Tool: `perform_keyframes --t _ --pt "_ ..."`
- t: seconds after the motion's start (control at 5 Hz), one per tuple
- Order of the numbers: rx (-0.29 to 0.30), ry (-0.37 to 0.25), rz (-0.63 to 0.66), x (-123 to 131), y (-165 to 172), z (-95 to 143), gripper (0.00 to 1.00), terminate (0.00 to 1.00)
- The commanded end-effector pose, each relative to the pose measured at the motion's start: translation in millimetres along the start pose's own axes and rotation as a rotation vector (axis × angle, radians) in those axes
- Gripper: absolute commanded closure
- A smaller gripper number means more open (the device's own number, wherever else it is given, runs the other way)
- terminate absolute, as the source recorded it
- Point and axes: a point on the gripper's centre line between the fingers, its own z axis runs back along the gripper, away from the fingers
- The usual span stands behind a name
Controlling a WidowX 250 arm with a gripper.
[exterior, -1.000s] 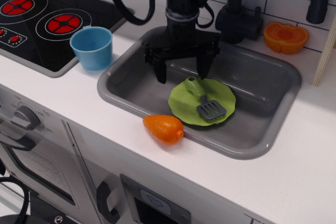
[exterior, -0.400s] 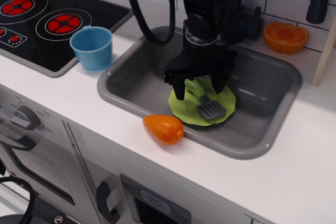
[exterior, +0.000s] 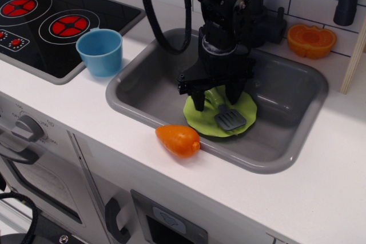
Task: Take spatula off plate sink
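Because the job is to lift the spatula (exterior: 225, 112) off the plate (exterior: 201, 119), the gripper (exterior: 217, 100) hangs low over the plate's back half, inside the sink (exterior: 286, 92). The spatula lies on the plate with its dark slotted blade toward the front right and its light-green handle running back and to the left, up under the gripper. The two dark fingers (exterior: 198, 99) point straight down and stand apart, one to the left of the handle and one to its right, so the handle sits between them; that spread looks meant for closing on the handle. They grip nothing yet, and whether the tips touch the plate cannot be told from this angle. The black arm drops almost vertically from the top of the picture, its wrist upright over the sink and cables looping off behind it to the left. The plate rests on the sink floor, near the front wall. On the counter just in front of the sink lies an orange toy (exterior: 179, 140); a blue cup (exterior: 100, 51) stands to the left beside the stovetop (exterior: 40, 21), and a tap (exterior: 269, 10) rises behind the sink.
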Motion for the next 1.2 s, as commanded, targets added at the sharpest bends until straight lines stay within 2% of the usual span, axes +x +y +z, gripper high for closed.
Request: perform_keyframes --t 0.0,0.2,0.4,0.6,0.8,1.0 --pt "-0.026 -0.024 0.013 5.6 -4.9 7.3 1.0 0.0" --pt "-0.055 -0.04 0.03 11.7 -3.9 21.3 1.0 0.0" --pt "-0.053 -0.065 -0.043 15.5 -5.6 39.3 1.0 0.0" --pt "-0.071 -0.051 -0.097 10.5 -10.4 52.4 1.0 0.0" --pt "-0.069 -0.049 -0.232 -4.3 -19.6 51.0 1.0 0.0" --pt "-0.115 -0.069 -0.436 -23.2 -29.2 46.2 1.0 0.0"
